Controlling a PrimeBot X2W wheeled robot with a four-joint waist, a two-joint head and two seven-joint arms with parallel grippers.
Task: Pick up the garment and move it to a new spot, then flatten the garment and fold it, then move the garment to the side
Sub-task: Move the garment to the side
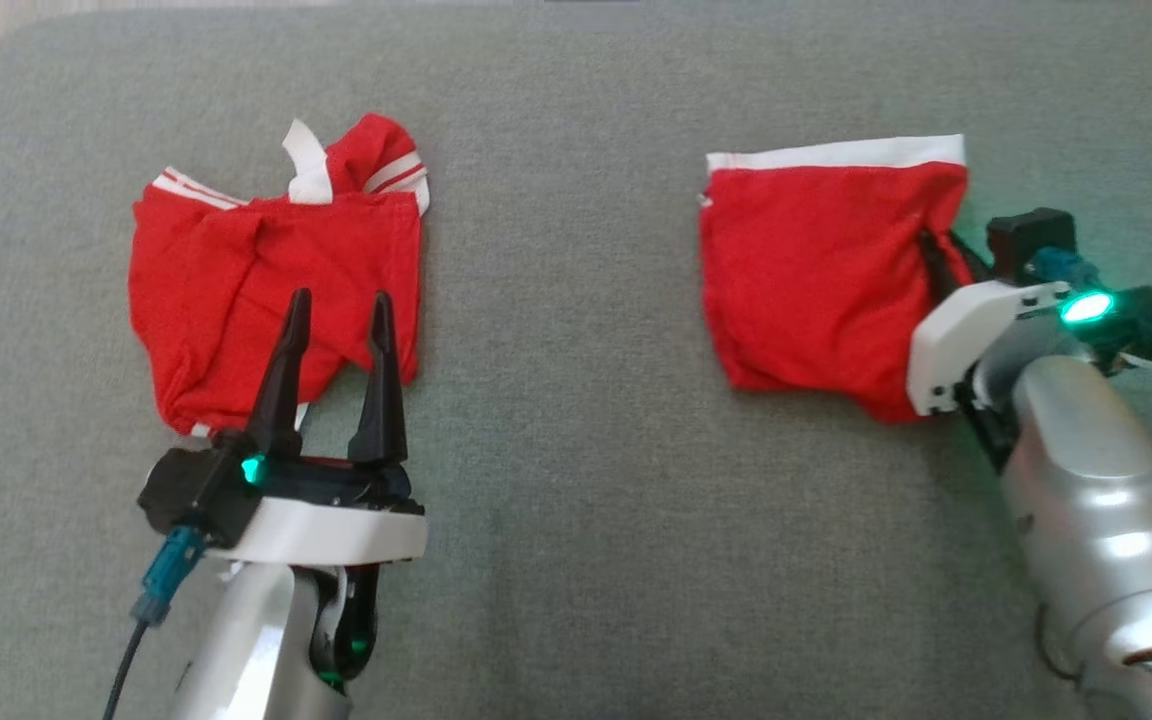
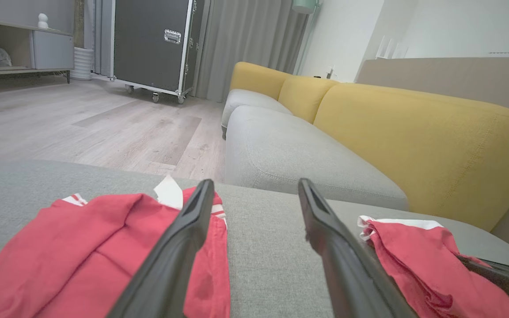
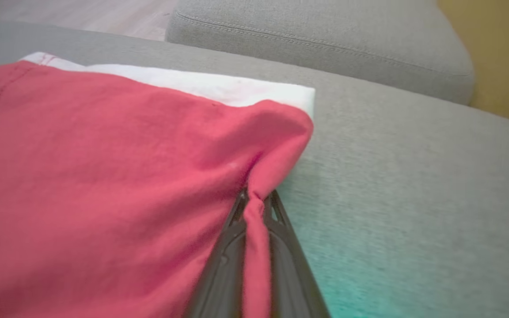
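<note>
My right gripper (image 3: 255, 198) pinches the edge of the red cloth garment with white band (image 1: 816, 260). It looks folded already, so only moving it aside remains. My left gripper (image 1: 336, 305) holds its fingers apart.

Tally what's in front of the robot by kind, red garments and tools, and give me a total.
Red garments: 2 (left red garment, right red garment)
Tools: 2 (left tool open, right tool shut on the right red garment)
Total: 4
</note>
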